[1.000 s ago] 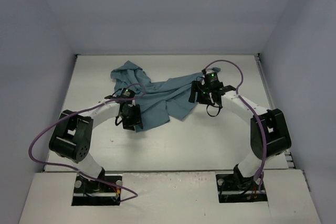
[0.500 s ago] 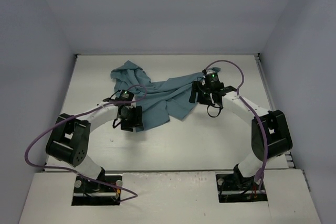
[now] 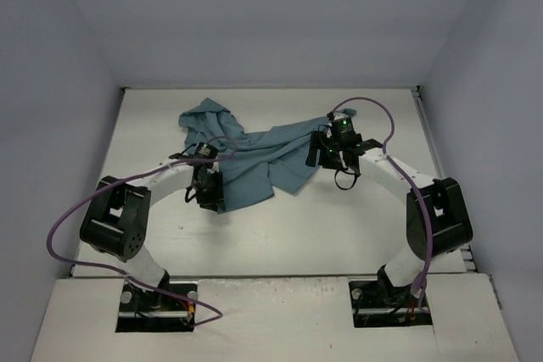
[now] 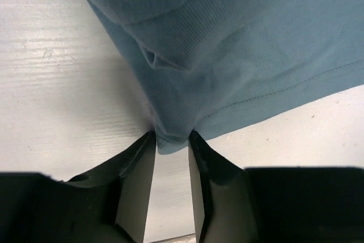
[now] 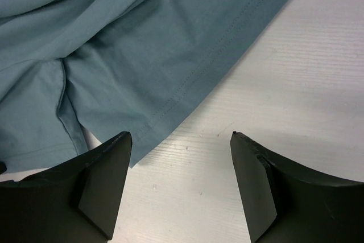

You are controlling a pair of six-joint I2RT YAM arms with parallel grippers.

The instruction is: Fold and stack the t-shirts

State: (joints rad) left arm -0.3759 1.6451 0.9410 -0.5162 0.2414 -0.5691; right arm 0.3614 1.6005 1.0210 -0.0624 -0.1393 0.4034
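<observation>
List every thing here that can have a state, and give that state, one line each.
t-shirt: unfolded, crumpled and spread loosely on the table.
left gripper: jaws drawn close together, pinching a corner of the t-shirt's hem.
right gripper: open, holding nothing, at the t-shirt's hem edge.

Your left gripper (image 4: 172, 139) pinches narrow on the t-shirt (image 4: 244, 49) corner, arm reaching low; your right gripper (image 5: 181, 138) hangs with jaws spread wide.
</observation>
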